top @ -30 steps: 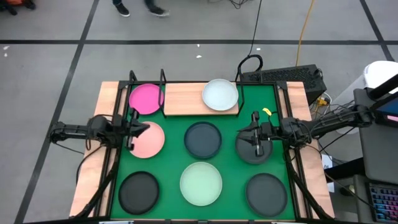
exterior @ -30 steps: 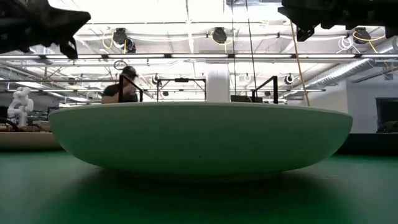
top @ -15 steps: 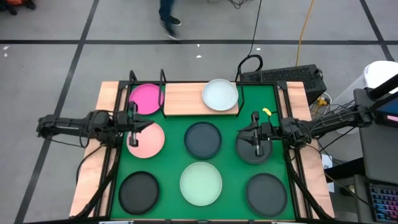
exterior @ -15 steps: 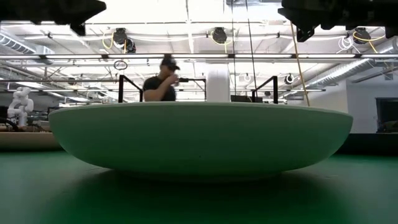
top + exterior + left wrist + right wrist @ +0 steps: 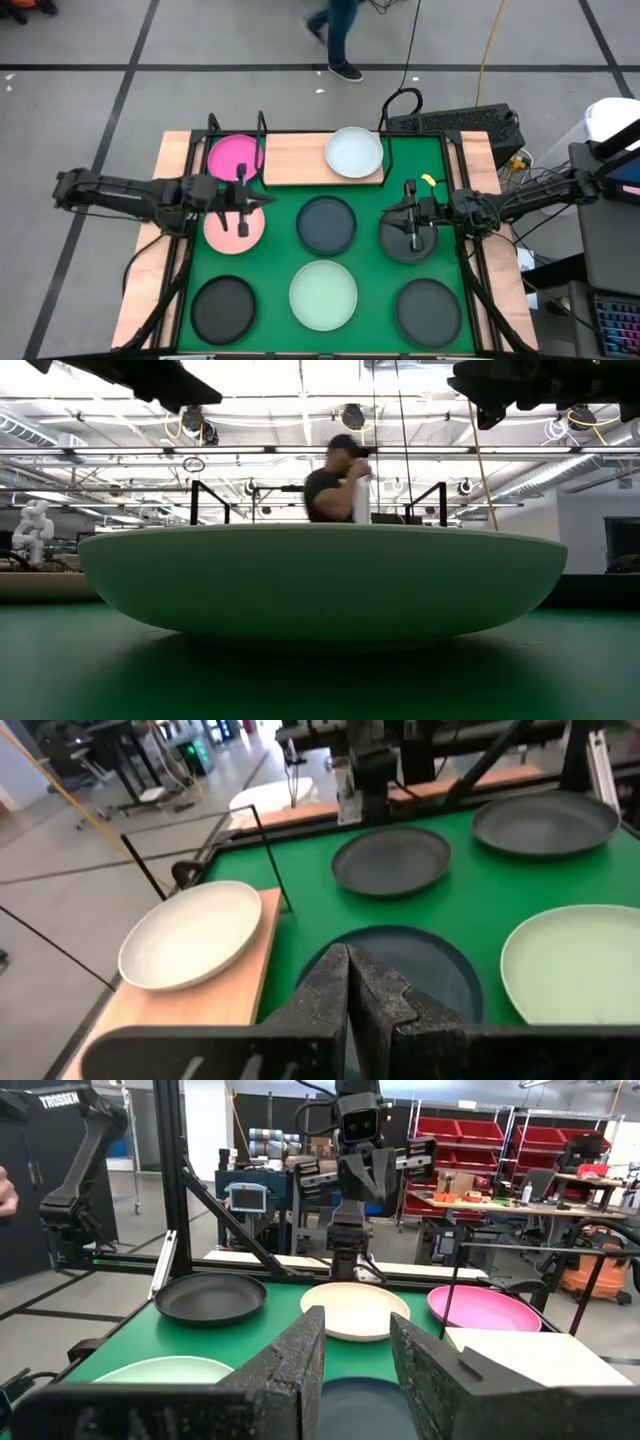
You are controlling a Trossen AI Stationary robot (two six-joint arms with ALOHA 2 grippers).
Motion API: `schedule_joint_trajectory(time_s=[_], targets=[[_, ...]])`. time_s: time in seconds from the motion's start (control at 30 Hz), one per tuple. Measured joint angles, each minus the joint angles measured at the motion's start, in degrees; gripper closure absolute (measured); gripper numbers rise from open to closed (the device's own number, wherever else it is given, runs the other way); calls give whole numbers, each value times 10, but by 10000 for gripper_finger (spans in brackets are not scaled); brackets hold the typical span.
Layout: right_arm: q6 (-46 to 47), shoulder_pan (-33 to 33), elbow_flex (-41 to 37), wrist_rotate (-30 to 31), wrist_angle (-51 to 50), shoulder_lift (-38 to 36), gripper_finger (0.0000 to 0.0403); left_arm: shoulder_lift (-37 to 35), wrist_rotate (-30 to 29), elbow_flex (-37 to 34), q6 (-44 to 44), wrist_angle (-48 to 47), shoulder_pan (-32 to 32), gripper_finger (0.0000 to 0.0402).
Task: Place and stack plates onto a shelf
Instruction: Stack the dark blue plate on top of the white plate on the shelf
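Note:
The shelf board holds the white plate at its right end. The magenta plate lies just left of the board, between black wire uprights. On the green mat rest the pale pink plate, the mint green plate and several dark plates, one at the centre. My left gripper hovers shut above the pale pink plate's right edge, pointing right. My right gripper hangs open above a dark plate, pointing left.
Dark plates lie at the mat's near left and near right. Black wire uprights stand at the shelf's left end. A person walks behind the table's far edge. In the low view the mint plate fills the foreground.
My left gripper has moved toward the table's right and slightly toward the far edge, from over the pale pink plate's left part to its right edge. The right arm has kept still. The person behind the table has walked from left to right.

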Motion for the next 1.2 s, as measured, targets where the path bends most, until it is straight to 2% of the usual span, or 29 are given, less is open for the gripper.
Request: schedule_joint_trajectory(time_s=[0.67,0.83,1.0,1.2], targets=[[1,0,0,0,-2,0,305,66,-2,5,20,3,-12,396],[0,0,0,0,-1,0,305,87,-16,57,15,-66,-28,396],[-1,0,0,2,-1,0,305,138,-35,105,1,-165,-42,396],[0,0,0,2,-2,0,305,219,-24,112,-6,-185,-43,396]])
